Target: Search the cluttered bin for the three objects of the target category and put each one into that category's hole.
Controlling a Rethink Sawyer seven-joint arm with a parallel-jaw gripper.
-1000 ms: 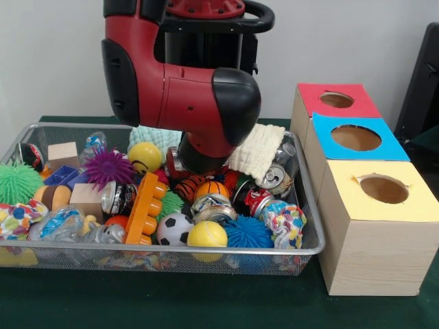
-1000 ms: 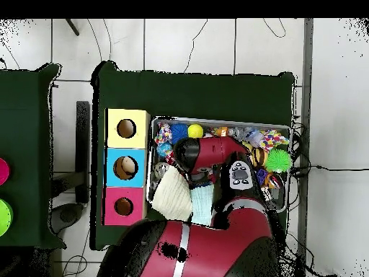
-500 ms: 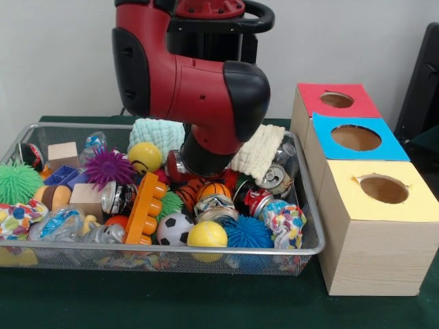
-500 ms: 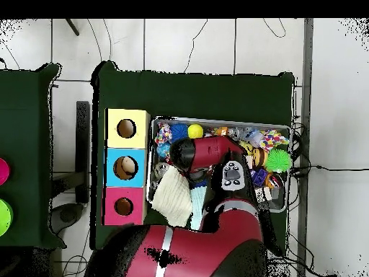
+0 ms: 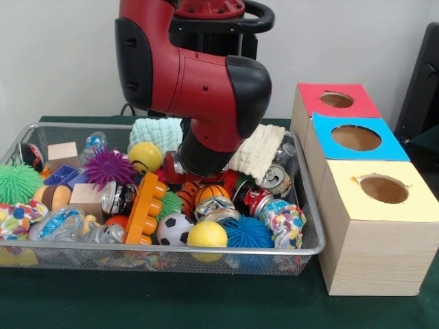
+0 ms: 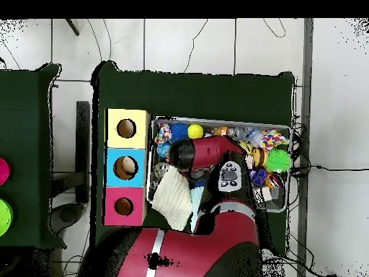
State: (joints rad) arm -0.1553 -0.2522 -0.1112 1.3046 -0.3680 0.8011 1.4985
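— So, where is the bin (image 5: 310, 205) sitting?

— On the green table (image 5: 206, 305), left of three wooden boxes in the front view. Those boxes run front to back: a yellow-topped box (image 5: 379, 233) nearest, a blue-topped box (image 5: 354, 140) behind it, a red-topped box (image 5: 333, 101) farthest, each with a round hole in its top. From overhead the bin (image 6: 281, 128) lies just beside that same row.

— And the arm?

— The red and black arm (image 5: 199, 82) comes down over the middle of the bin, its black wrist end low among the toys, and it hides the gripper in both views, so I cannot tell whether the pincer is released or clenched.

— What fills the bin?

— Heaps. A yellow ball (image 5: 206, 234) and a soccer ball (image 5: 174, 229) sit at the near rim, with a blue spiky ball (image 5: 248, 232) beside them. An orange toy block (image 5: 145, 208) stands tilted near a purple spiky ball (image 5: 108, 166). A green spiky ball (image 5: 17, 182) is at the left end, a white cloth (image 5: 259, 152) is draped at the back right, and crushed cans (image 5: 273, 177) lie close under it.
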